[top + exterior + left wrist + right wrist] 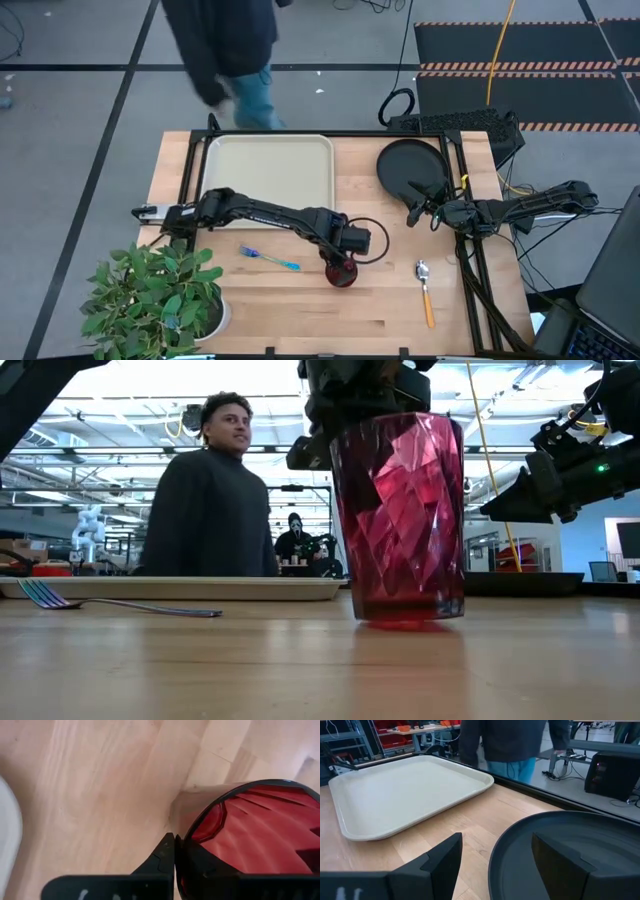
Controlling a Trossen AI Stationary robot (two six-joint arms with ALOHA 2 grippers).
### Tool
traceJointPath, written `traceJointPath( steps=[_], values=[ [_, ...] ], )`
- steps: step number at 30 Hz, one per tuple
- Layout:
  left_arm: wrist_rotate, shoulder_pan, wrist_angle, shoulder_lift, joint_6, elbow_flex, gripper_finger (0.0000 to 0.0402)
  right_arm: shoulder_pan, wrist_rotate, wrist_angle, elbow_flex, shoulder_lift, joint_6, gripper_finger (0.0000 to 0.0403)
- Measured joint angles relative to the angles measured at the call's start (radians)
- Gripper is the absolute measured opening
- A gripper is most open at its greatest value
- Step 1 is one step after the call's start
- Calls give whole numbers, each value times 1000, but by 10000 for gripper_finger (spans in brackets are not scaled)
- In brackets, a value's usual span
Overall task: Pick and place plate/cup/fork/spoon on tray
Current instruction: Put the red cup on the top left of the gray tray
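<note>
Two grippers work near the tray [268, 170]: the left gripper [343, 262] sits at the cup [341, 272], which stands on the table below the tray's right corner, one finger [162, 857] outside the rim and one inside, its body hiding much of the cup from above. The right gripper [413, 213] is spread across the near rim of the plate [410, 165], right of the tray. Fork [268, 259] and spoon [425, 290] lie below the tray, on either side of the cup.
</note>
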Motion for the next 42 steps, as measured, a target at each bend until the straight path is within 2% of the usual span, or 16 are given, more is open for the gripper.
traceJointPath(
  steps=[7,13,17,24,36,42],
  values=[
    [28,8,-20,-23,-1,0,7,0,-1,0,0,0,6,231],
    [8,33,-120,-84,-1,0,7,0,-3,1,0,0,9,231],
    [-49,52,-168,-141,2,0,7,0,-4,2,0,0,11,231],
    [-201,114,-415,-217,17,0,7,0,-4,1,0,0,27,231],
    [-193,264,-409,-244,172,-8,7,0,-61,6,0,0,38,231],
    [-187,377,-372,-244,251,-8,7,0,-86,7,0,0,64,231]
  ],
)
